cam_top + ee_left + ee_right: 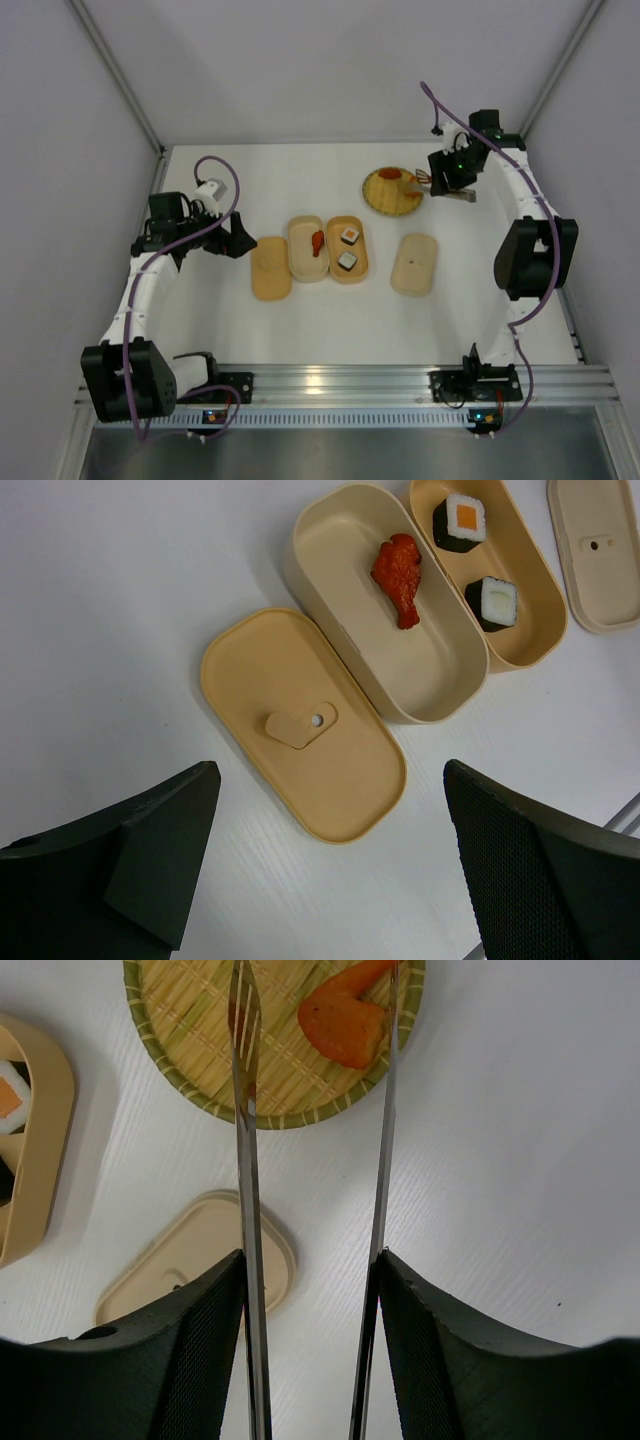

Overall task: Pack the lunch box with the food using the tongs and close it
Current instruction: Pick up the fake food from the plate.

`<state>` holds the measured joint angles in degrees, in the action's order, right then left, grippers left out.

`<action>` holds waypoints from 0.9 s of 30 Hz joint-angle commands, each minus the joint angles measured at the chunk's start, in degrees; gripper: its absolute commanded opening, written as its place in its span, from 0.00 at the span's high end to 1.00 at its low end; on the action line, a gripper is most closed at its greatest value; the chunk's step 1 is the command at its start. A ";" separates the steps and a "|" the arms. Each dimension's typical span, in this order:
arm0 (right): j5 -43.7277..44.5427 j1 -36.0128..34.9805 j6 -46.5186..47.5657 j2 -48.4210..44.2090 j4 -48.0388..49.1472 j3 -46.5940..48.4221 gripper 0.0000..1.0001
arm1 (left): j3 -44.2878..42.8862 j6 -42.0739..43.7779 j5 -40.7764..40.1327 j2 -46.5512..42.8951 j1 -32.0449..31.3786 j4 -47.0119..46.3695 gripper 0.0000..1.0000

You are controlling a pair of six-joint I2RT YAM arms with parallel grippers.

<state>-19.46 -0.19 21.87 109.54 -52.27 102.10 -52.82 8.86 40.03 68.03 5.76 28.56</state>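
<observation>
My right gripper (310,1260) holds the tongs (247,1180), one slim metal arm against each finger. The tong tips reach over the woven plate (200,1060) and stand apart on either side of an orange food piece (340,1022), touching neither side that I can see. The lunch box lies as two open beige trays. One tray (430,670) holds a red piece (400,575). The other tray (535,630) holds two sushi rolls (460,520) (492,602). My left gripper (330,870) hangs open above the table, just short of a lid (300,725).
A second beige lid (414,263) lies right of the trays, below the woven plate (392,190). White walls close in the table on the left, back and right. The arm bases sit on the metal rail at the near edge.
</observation>
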 commanded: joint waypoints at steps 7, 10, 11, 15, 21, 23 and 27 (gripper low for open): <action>2.15 -2.89 -1.39 -0.47 2.96 -0.85 0.46 | 0.52 0.10 1.01 0.00 0.30 -2.89 0.02; 3.81 -3.42 -2.44 -0.11 3.93 -1.12 0.46 | 0.43 0.19 1.10 0.08 0.22 -2.89 0.02; 4.86 -3.50 -3.14 -0.11 4.28 -1.12 0.46 | 0.52 0.19 0.93 0.00 0.30 -2.81 0.02; 6.45 -3.68 -4.03 0.06 4.64 -1.29 0.46 | 0.61 0.45 0.84 0.00 0.31 -2.80 0.02; 6.63 -4.47 -4.20 -0.20 4.98 -2.87 0.46 | 0.96 -0.07 1.19 0.17 0.22 -3.59 0.02; 6.28 -4.74 -4.38 -0.20 5.16 -3.49 0.46 | 0.96 -0.25 1.19 0.35 0.31 -3.95 0.02; 6.54 -5.70 -4.73 -0.11 5.69 -4.37 0.47 | 0.87 0.01 1.10 0.44 0.31 -3.77 0.02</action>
<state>-13.06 -4.27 17.89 109.69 -50.22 98.10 -52.36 8.86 40.03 68.16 5.76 27.77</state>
